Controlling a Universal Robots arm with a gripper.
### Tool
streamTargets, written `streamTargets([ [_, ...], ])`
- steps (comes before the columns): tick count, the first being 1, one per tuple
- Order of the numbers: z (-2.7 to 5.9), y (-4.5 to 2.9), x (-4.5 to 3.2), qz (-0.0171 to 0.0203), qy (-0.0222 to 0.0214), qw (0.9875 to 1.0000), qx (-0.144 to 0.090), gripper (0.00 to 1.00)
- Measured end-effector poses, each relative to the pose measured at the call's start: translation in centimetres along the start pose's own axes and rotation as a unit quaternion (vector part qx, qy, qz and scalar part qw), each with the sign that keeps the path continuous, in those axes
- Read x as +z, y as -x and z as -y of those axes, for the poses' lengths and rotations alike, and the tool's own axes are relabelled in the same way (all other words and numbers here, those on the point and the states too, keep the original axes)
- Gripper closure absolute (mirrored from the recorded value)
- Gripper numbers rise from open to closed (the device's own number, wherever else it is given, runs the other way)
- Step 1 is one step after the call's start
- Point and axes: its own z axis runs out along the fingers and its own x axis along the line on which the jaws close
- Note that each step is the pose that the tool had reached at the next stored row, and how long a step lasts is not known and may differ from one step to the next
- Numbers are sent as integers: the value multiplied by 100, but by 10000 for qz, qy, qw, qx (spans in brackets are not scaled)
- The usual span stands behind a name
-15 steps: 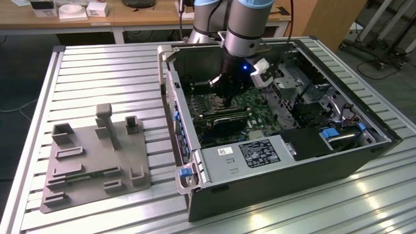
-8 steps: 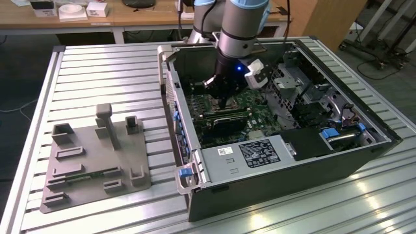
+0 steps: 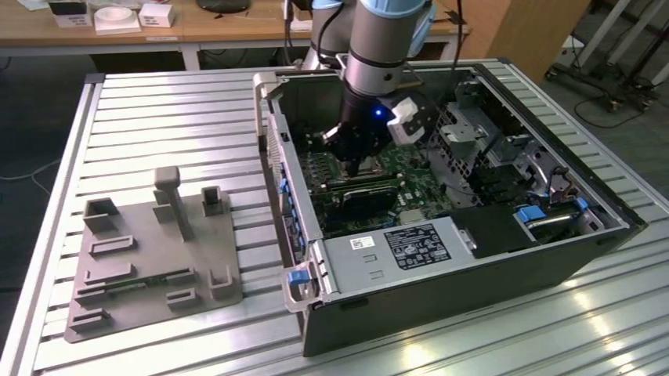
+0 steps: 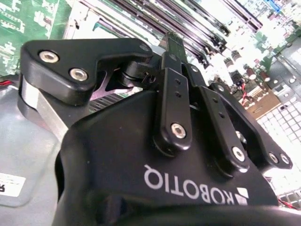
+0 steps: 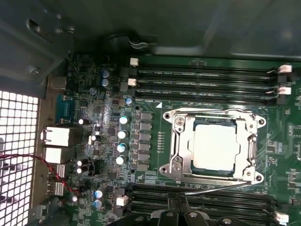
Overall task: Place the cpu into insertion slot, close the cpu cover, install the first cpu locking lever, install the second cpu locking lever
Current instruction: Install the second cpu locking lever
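Arm: one grey arm reaches straight down into the open computer case [image 3: 460, 235], which lies on its side on the slatted metal surface [image 3: 157, 125].
Gripper: in the exterior view the gripper [image 3: 359, 168] hangs low over the green motherboard [image 3: 418, 176], close above the socket area. In the second wrist view its black fingers [image 4: 175, 94] stand pressed together with no gap I can make out, and nothing shows between them; I judge it closed and empty.
Cpu: in the first wrist view the cpu [image 5: 217, 147] sits flat in the insertion slot [image 5: 175, 149], silvery top up, square to the frame.
Cpu cover: the cpu cover [image 5: 251, 151] lies down around the chip, its cut-out showing the metal top.
Levers: a thin wire lever [image 5: 207, 190] runs along the socket's 6 o'clock edge in the first wrist view, just above the gripper's tips [image 5: 181, 217]. Whether it is hooked under its catch I cannot tell. I cannot tell a second lever apart from the frame along the 12 o'clock edge.
Neighbours: long black memory slots [image 5: 207, 80] lie beyond the socket's 12 o'clock side, more at 6 o'clock; small capacitors [image 5: 122, 134] stand at its 9 o'clock.
Risk: a closed gripper pushing the lever off line could slip from the thin wire and strike the memory slots or the board. A lever let go before it catches would spring back up. Pressing on the cover itself could load the chip unevenly.
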Motion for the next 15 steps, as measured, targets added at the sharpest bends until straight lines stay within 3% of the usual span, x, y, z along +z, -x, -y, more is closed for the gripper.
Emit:
streamTargets([
  [6,2,-2,69,-41,2,10000,1,90],
  [15,-1,-18,95,-42,36,10000,0,90],
])
